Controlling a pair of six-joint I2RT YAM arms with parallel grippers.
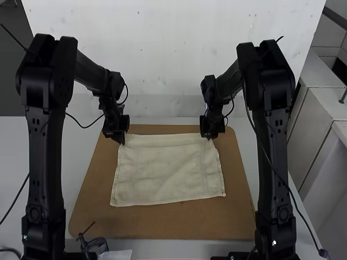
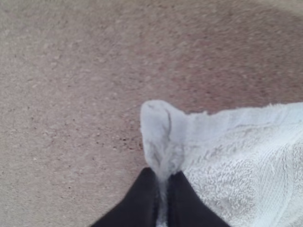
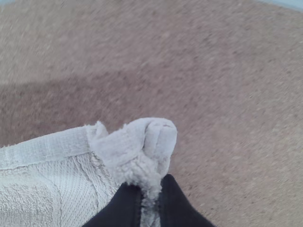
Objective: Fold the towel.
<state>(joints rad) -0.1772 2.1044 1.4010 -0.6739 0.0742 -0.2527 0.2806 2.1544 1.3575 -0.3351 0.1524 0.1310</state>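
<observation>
We had the left pincer (image 2: 162, 176) and right pincer (image 3: 150, 183) clamped on the towel's (image 1: 165, 173) far corners, likely to fold that edge over the part spread nearside of them.

Left arm (image 1: 46, 146) and right arm (image 1: 274, 146) arch forward; left pincer (image 1: 122, 142) and right pincer (image 1: 209, 138) point down, closed (black, tapered fingers (image 2: 141, 201), both).

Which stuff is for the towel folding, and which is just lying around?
For the folding:
- towel, spread out
- left gripper, pinching one corner
- right gripper, pinching another
- brown board underneath

Probably just lying around:
- dark clamp-like thing
- white sheet beside it
</observation>
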